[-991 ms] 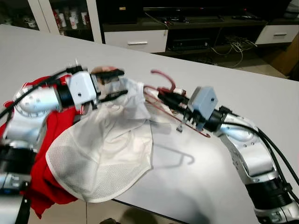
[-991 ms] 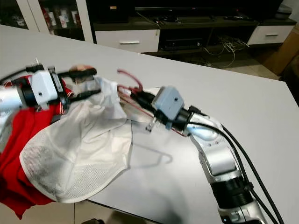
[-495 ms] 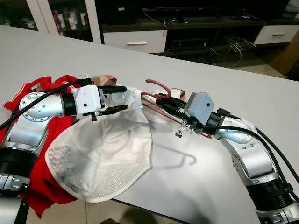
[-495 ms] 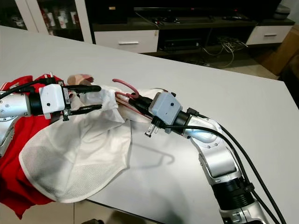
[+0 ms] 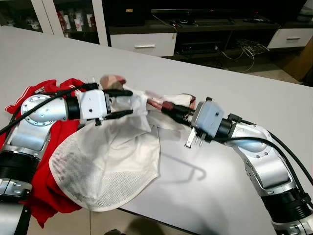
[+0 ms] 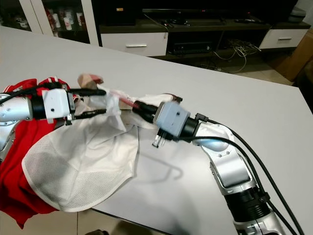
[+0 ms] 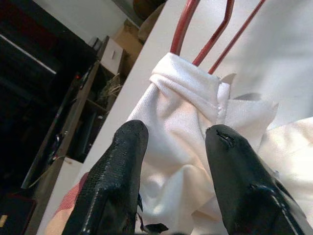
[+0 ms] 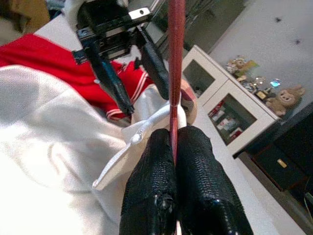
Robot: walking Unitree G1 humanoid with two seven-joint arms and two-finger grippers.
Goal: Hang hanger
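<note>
A white mesh garment (image 5: 107, 161) lies on the table over a red garment (image 5: 29, 93). My left gripper (image 5: 120, 102) is open at the white garment's neck, its fingers (image 7: 117, 176) spread with the bunched collar (image 7: 186, 93) between them. My right gripper (image 5: 168, 108) is shut on a thin red wire hanger (image 5: 154, 100), pinched between its pads (image 8: 195, 161). The hanger (image 7: 183, 29) runs into the collar from the right. Its far end is hidden inside the cloth.
The grey table (image 5: 220, 196) has bare room to the right and front. A pinkish object (image 5: 111, 80) sits just behind my left gripper; I cannot tell what it is. Beyond the table stand a white cabinet (image 5: 144, 43) and a dark TV shelf (image 5: 210, 39).
My right gripper has pushed the hanger left and down into the white collar; the curved hook seen above the cloth no longer shows. My left gripper sank at first, then held at the collar.
</note>
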